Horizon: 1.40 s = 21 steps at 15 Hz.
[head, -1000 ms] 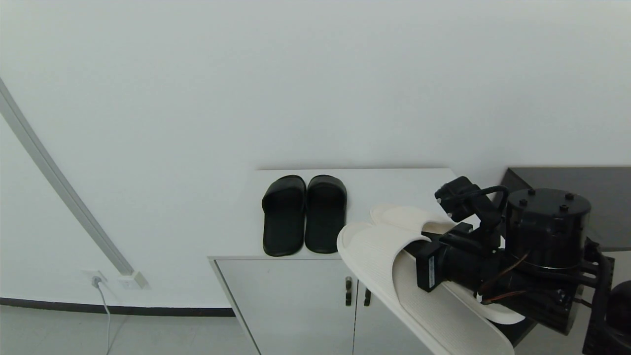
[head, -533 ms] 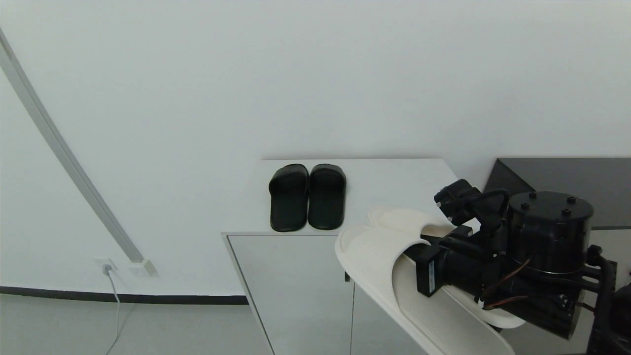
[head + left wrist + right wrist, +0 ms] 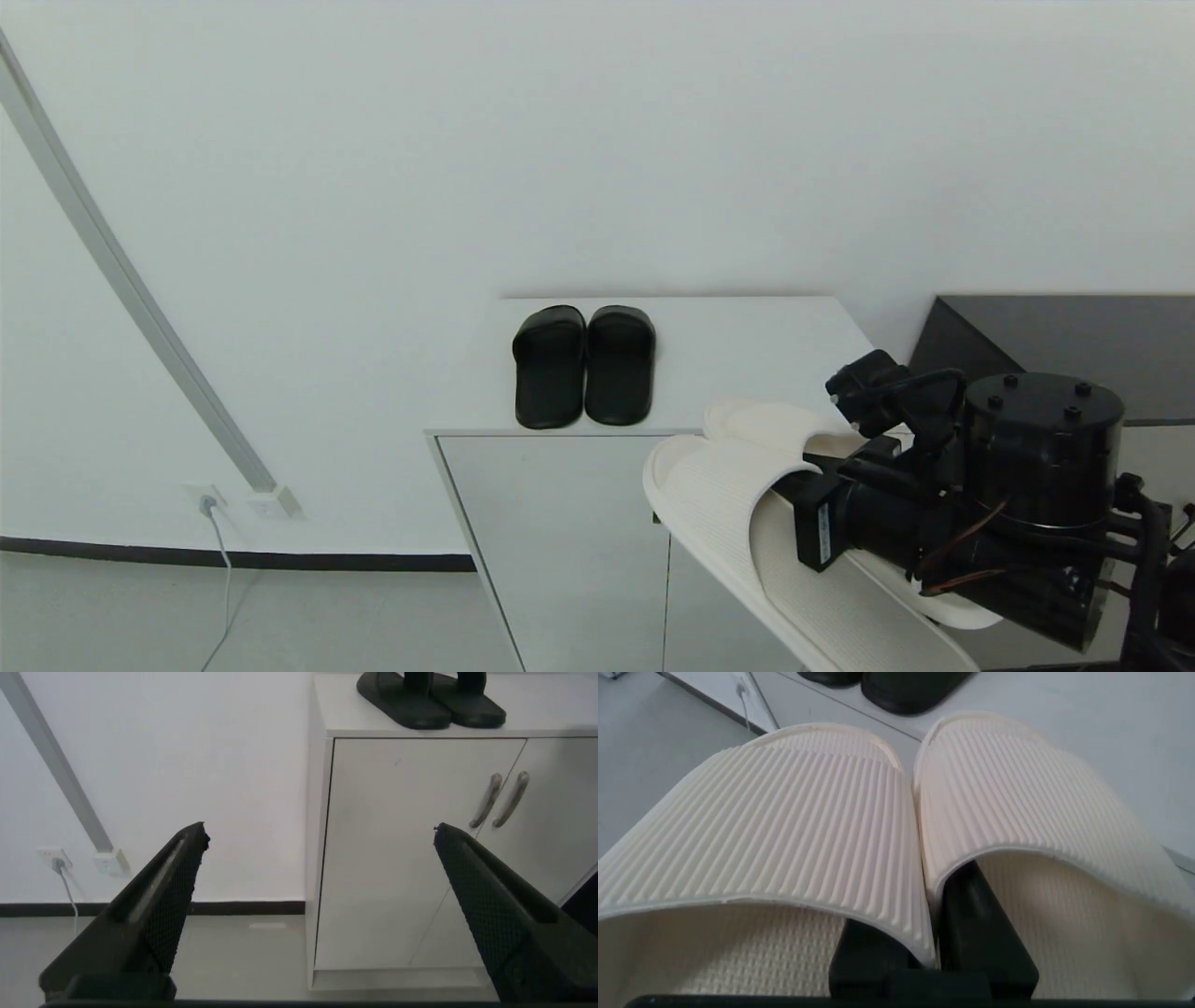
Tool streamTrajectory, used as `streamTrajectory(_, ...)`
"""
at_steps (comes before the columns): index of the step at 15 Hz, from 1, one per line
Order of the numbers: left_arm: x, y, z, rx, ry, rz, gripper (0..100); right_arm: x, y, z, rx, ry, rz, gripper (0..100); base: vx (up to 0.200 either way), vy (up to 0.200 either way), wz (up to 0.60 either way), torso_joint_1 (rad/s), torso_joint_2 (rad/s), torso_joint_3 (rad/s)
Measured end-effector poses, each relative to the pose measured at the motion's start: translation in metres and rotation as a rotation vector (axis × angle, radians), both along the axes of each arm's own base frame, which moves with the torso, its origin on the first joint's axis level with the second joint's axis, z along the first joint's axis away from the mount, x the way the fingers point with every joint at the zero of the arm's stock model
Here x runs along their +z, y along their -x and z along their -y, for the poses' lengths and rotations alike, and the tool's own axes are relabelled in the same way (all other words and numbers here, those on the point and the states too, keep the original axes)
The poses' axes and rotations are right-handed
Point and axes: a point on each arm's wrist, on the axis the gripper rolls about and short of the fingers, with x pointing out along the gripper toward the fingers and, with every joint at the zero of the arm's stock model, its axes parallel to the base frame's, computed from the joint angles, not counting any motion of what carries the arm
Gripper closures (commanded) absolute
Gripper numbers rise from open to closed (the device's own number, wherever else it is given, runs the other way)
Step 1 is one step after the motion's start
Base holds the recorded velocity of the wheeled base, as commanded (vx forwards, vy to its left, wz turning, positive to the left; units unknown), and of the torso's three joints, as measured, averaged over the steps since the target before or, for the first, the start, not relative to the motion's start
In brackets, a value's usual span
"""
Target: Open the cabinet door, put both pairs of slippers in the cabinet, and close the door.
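Right gripper (image 3: 792, 487) clamps ribbed cream slippers (image 3: 711, 481); left gripper (image 3: 320, 833) wide; black slides (image 3: 583, 366) atop cabinet (image 3: 560, 541)

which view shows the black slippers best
Head view: the black slippers lie whole, side by side on the cabinet top. The left wrist view cuts off all but their near ends; the right wrist view catches slivers beyond the white slippers.

Bright, soft, even light falls on the white wall (image 3: 597, 140). The black slippers (image 3: 583, 366) cast a faint shadow on the cabinet top (image 3: 747, 345); the grey duct (image 3: 121, 271) at the left edge looks slightly curved.
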Motion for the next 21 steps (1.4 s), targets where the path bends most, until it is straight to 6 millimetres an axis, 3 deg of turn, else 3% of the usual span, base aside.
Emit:
streamTrajectory(8, 0.000, 0.000, 0.000, 0.000, 0.000, 0.000, 0, 0.002, 0.004, 0.002, 0.008, 0.002, 0.009, 100, 0.000, 0.000, 0.00, -0.018, 0.04, 0.025)
streamTrajectory(21, 0.000, 0.000, 0.000, 0.000, 0.000, 0.000, 0, -0.001, 0.013, 0.006, 0.024, 0.034, 0.016, 100, 0.000, 0.000, 0.00, -0.205, 0.50, 0.290)
